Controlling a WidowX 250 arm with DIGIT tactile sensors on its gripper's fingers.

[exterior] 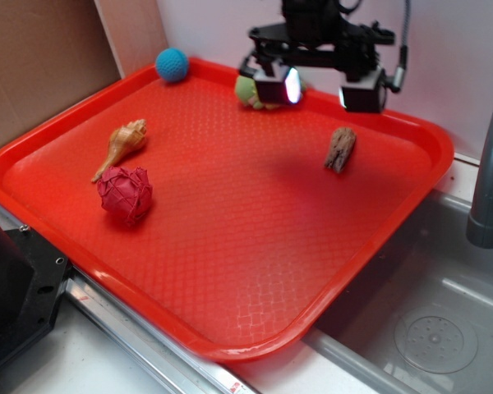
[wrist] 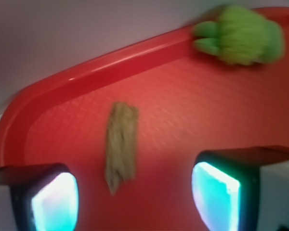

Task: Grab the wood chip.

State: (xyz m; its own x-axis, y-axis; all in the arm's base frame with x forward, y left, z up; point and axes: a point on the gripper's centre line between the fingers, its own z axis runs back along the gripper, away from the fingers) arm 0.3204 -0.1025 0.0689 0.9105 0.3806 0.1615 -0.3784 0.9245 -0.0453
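The wood chip is a rough grey-brown piece lying on the red tray near its right rear part. In the wrist view the wood chip lies lengthwise, just ahead of the gap between the fingers, nearer the left one. My gripper hovers above the tray's rear, up and slightly left of the chip, open and empty. In the wrist view my gripper shows both glowing fingertips wide apart.
A tan spiral seashell and a red crumpled ball lie at the tray's left. A blue ball sits at the rear left corner. A green plush toy lies behind the gripper. A grey sink and faucet are right.
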